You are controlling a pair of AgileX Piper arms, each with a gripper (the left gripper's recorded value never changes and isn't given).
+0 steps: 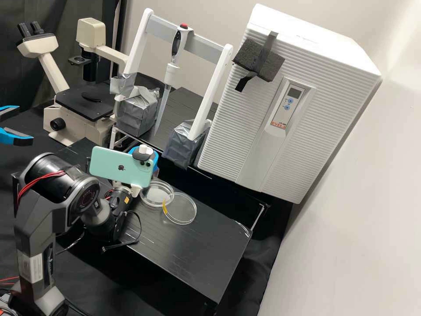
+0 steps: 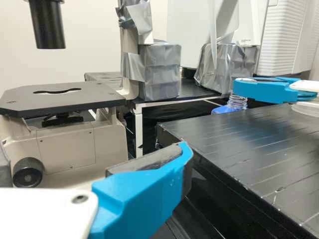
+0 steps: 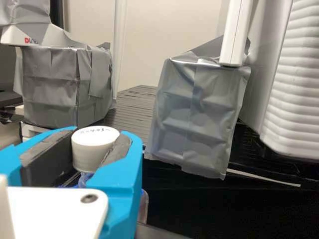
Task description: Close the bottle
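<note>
Cap [image 3: 94,133] over bottle [image 2: 237,102] on the rig I run from afar: my right pincer [image 3: 93,149] clamps the white cap between its blue fingers [image 3: 122,169], directly above the clear bottle's threaded neck. Whether cap and neck touch, I cannot tell. The bottle stands upright near the back edge of the black bench [image 1: 193,250], in front of a tape-wrapped foot [image 3: 194,114] of the white pipette stand [image 1: 184,41]. My left pincer [image 1: 24,124] hangs off the bench's left edge beside the microscope [image 1: 74,109], its fingers spread with nothing between them. Two clear petri dishes [image 1: 180,210] lie touching near the middle of the bench, close to the teal phone [image 1: 116,166] mounted on the right arm. A white ribbed machine [image 1: 280,101] stands just past the bench's back edge.
</note>
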